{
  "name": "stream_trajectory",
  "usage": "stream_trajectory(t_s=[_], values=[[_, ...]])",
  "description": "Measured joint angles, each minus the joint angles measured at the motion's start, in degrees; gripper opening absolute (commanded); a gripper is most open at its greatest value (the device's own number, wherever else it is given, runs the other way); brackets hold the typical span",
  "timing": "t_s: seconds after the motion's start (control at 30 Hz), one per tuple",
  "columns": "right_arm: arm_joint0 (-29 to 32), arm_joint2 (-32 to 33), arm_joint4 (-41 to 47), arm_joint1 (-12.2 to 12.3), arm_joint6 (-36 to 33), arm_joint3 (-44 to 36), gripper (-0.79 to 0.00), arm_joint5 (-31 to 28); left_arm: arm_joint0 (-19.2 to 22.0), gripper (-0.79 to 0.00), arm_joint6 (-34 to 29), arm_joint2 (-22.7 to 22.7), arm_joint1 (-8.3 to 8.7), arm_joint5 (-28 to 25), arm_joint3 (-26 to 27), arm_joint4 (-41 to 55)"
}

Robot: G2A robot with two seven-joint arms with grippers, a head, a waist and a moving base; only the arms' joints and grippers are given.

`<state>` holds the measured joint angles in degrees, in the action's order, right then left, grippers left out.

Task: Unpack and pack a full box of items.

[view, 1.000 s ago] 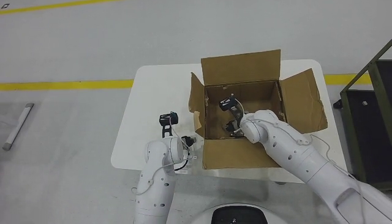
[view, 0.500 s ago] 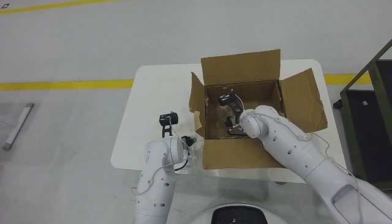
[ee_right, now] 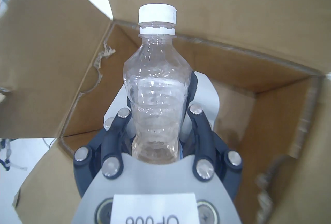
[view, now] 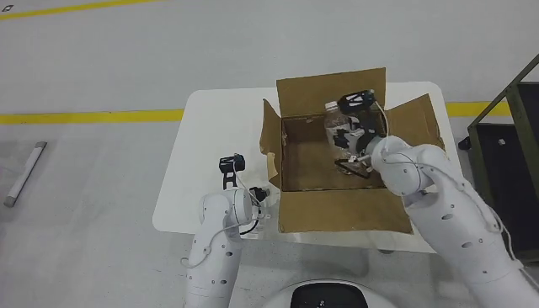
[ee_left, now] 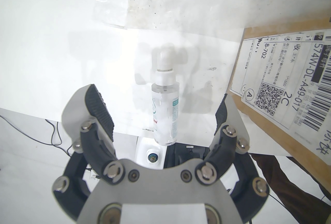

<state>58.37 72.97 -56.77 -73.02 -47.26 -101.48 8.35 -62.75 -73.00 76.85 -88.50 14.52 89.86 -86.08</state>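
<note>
Currently, the right fingers [ee_right: 192,85] are clamped on the clear bottle [ee_right: 155,75], held over the open box [view: 333,85] on the table [view: 210,140]. The left fingers [ee_left: 99,111] are spread wide and empty. A spray bottle [ee_left: 165,116] lies on its side ahead of them, beside the box.

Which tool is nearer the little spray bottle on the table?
Left. The left tool, open, faces the spray bottle; the right tool is over the box, gripping a clear bottle.
</note>
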Motion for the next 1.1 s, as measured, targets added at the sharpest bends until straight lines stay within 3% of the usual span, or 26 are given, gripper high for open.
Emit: stream_trajectory(t_s=[0.13, 0.27, 0.37, 0.57, 0.77, 1.1], values=[[8.73, 11.44, -3.84, 1.53, -0.93, -14.85, -0.785, 1.54, 0.0, 0.0, 0.0, 0.0, 0.0, 0.0, 0.0, 0.0], [18.09, 23.49, -9.39, 2.6, -7.91, -25.47, -0.785, 4.19, 0.0, 0.0, 0.0, 0.0, 0.0, 0.0, 0.0, 0.0], [24.76, 31.15, -9.68, 2.75, -12.36, -29.15, -0.785, 6.61, 0.0, 0.0, 0.0, 0.0, 0.0, 0.0, 0.0, 0.0], [37.99, 40.96, -5.75, 2.19, -13.88, -28.74, -0.785, 8.24, 0.0, 0.0, 0.0, 0.0, 0.0, 0.0, 0.0, 0.0], [44.24, 39.77, -1.11, 1.53, -9.5, -23.93, -0.785, 6.9, 0.0, 0.0, 0.0, 0.0, 0.0, 0.0, 0.0, 0.0], [37.91, 28.83, -2.39, 1.49, -7.63, -12.48, -0.785, 3.78, 0.0, 0.0, 0.0, 0.0, 0.0, 0.0, 0.0, 0.0]])
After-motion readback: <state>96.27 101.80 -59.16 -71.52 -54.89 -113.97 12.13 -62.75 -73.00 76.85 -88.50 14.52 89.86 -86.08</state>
